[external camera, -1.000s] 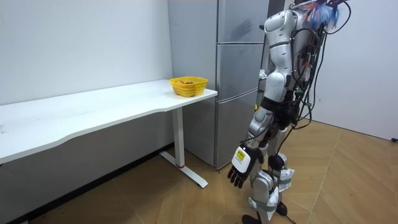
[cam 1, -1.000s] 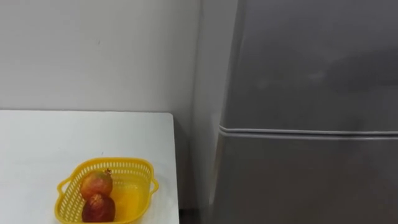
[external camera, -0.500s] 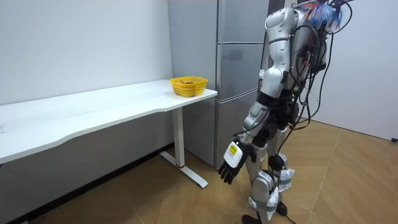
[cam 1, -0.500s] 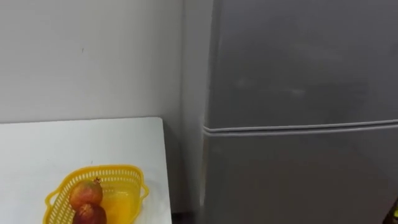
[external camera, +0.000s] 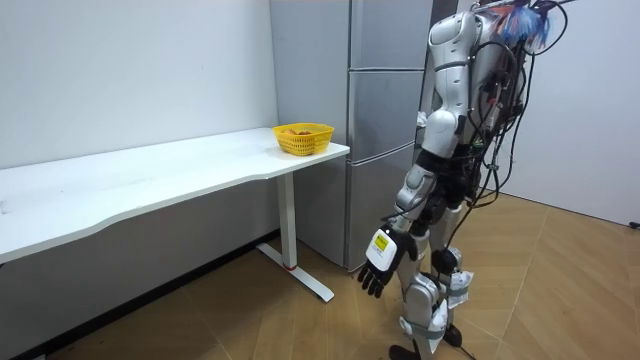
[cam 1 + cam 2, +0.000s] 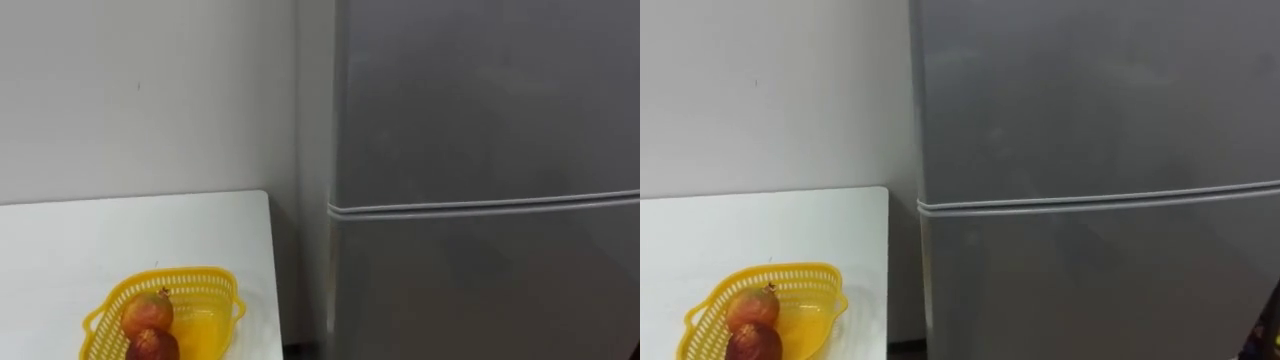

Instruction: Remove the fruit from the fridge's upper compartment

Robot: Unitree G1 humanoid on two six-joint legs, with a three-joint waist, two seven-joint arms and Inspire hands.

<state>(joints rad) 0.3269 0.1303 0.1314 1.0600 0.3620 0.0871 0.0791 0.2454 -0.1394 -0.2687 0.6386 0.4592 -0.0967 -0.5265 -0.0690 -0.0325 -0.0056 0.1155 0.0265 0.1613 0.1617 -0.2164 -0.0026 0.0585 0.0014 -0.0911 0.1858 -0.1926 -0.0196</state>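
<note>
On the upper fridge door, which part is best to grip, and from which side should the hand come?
The upper door is closed and flat, and no handle shows on it. The likeliest hold is its lower edge at the seam above the lower door, with the fingers hooking in from the front and below. I cannot tell which side has the hinges, so which end to pull is uncertain.

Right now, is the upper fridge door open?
No, the upper door sits flush and shut above the lower door, with just a thin seam between them.
</note>
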